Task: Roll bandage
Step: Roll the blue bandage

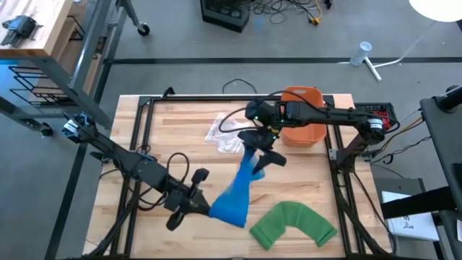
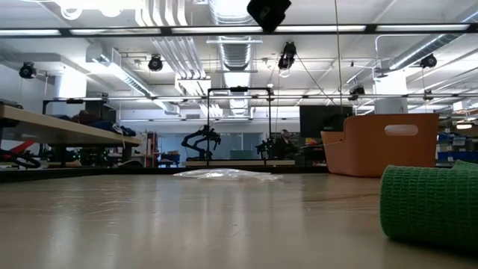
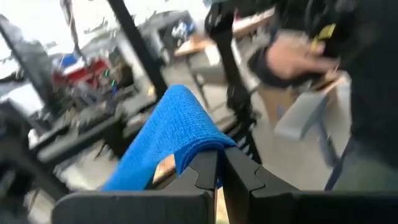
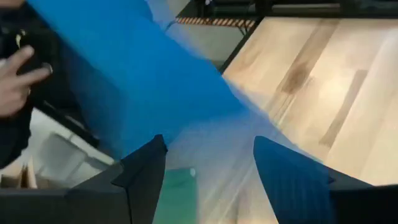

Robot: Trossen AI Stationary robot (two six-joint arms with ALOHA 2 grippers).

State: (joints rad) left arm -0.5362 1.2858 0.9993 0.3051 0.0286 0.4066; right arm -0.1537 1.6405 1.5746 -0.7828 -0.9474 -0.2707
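— Starting at my left: what grips what?

— My left gripper (image 1: 193, 204) is clenched on the wide lower end of the blue bandage (image 1: 237, 193), near the table's (image 1: 159, 130) front edge. The left wrist view shows the cloth pinched between my closed fingers (image 3: 205, 177); from above, that pinch is in plain sight at the fingertips.

— And across to the right?

— The bandage runs up slantwise to my right gripper (image 1: 261, 148), over the table's middle. Its fingers (image 4: 146, 171) stand spread, with blue cloth blurred between them; whether they touch it I can't make out.

— What else?

— A green bandage (image 1: 294, 224) lies curved at the front right; the low view cuts it off at the edge. An orange bin (image 1: 303, 123) stands behind my right arm, and a crumpled clear wrapper (image 1: 225, 133) lies beside it. A person's hand (image 4: 15, 78) shows only in the wrist views. I can read no writing.
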